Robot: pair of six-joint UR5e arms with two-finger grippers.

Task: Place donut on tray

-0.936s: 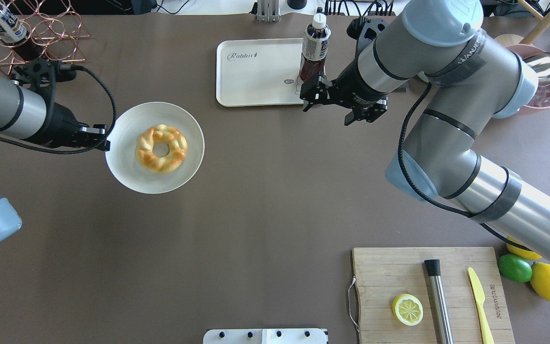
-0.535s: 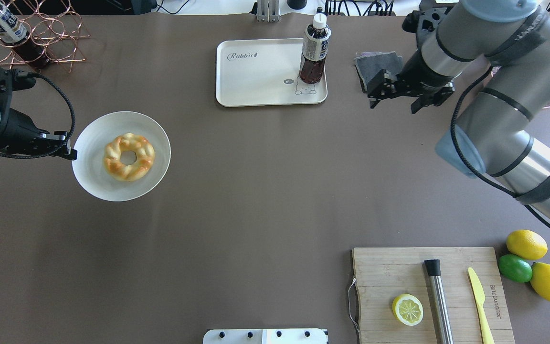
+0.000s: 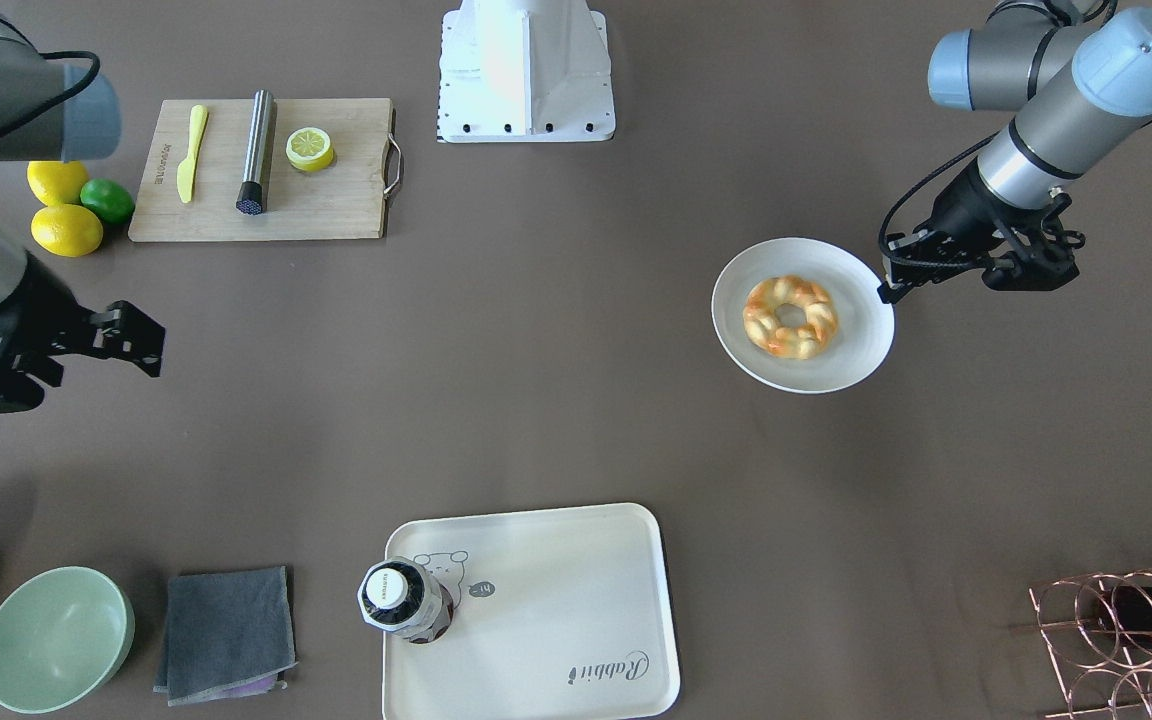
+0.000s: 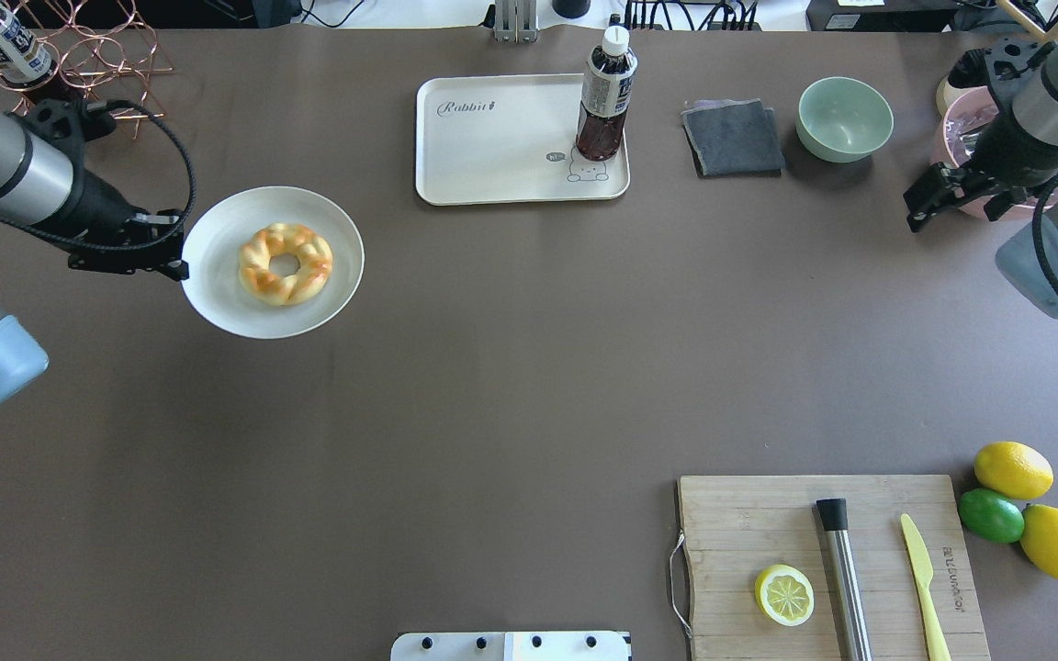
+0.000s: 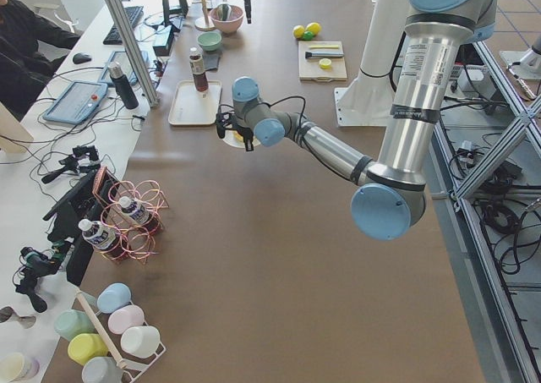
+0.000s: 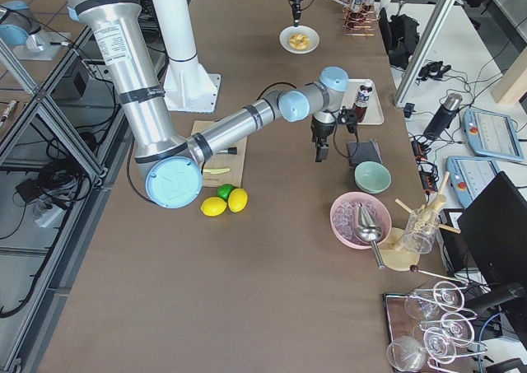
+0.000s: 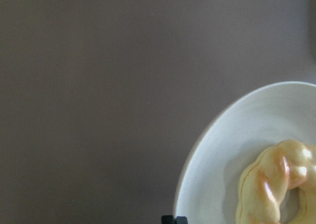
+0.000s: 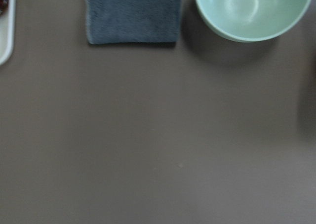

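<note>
Step in hand, as I judge it: carry the donut [image 4: 286, 263] on its plate [image 4: 217, 229] over to the tray [image 4: 492, 147]. The donut lies in the middle of the plate, at the left of the table and well apart from the tray, which sits far and central. The left gripper [image 4: 182, 262] meets the plate's left rim, fingers narrow and apparently pinching it; the left wrist view shows one fingertip [image 7: 174, 219] right at the rim. The plate is off the table. To do this well, hold the plate level, since a rim pinch gives little leverage and the donut can slide. Aim for the tray's bare left part, because a bottle [image 4: 604, 92] stands on its right end over the cartoon print. Tip or lower slowly once there. Pose: the left arm comes in from the left edge, forearm running rightward, wrist low, gripper pointing nearly straight down at the plate. The right gripper [image 4: 951, 204] hangs at the far right beside a pink bowl [image 4: 951, 119], fingers spread wide and holding nothing.
</note>
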